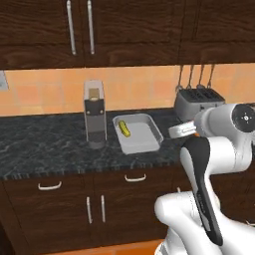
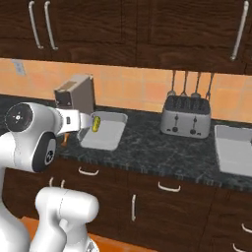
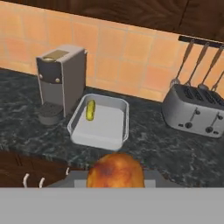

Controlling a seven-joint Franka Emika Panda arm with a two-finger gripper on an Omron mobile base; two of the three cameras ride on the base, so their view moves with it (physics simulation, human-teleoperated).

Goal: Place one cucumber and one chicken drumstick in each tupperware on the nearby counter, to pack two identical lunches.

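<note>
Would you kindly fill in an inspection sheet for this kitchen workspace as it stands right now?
Surface: black speckled counter over dark wood drawers.
Job's things: left tupperware holds one cucumber near its back left corner, no drumstick; right tupperware is partly cut off by the picture's edge, nothing seen in the visible part; chicken drumstick, browned, sits at the gripper in the hand view.
Clutter: coffee machine left of the left tupperware; steel toaster between the two containers.
Grippers: gripper shut on the chicken drumstick, short of the counter's front edge.
Cables: nothing seen.
Surroundings: orange tiled wall, utensils hanging above the toaster, dark upper cabinets.
</note>
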